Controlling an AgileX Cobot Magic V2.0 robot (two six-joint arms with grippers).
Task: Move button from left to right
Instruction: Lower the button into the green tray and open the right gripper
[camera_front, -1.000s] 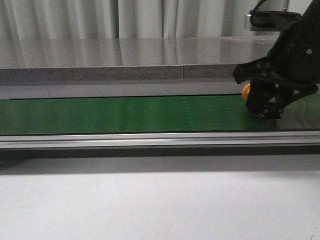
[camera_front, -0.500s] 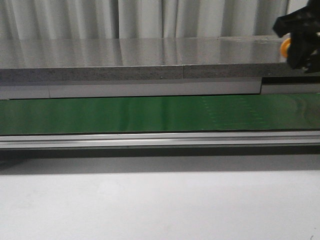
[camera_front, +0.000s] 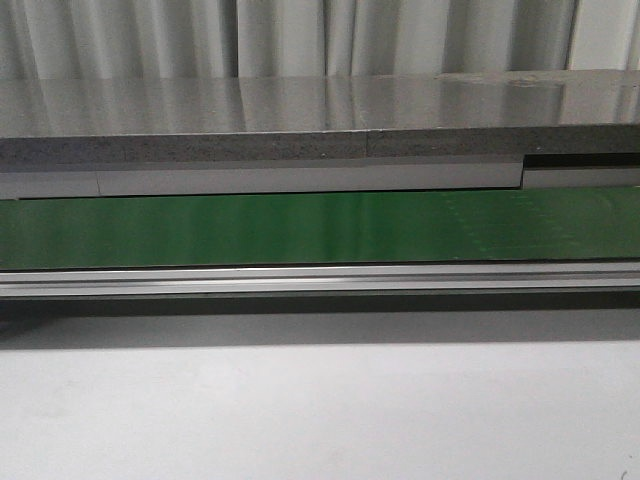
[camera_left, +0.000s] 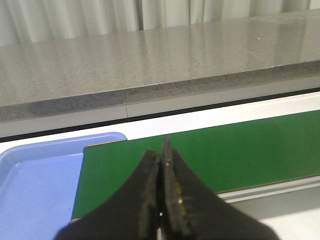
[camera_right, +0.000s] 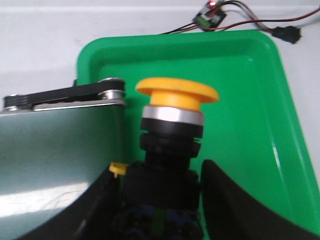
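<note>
Right claw grips button by black body, low in frame, yellow cap up. Hangs over green tray, likely drop spot. Left claw pinched closed, empty, above green belt.

Light was even and fairly bright, falling from above. The polished grey stone counter carried pale reflections of the curtains, and a dark shadow band ran under the silver aluminium rail. The black fingers and the yellow-capped push-button looked soft and blurred up close.
</note>
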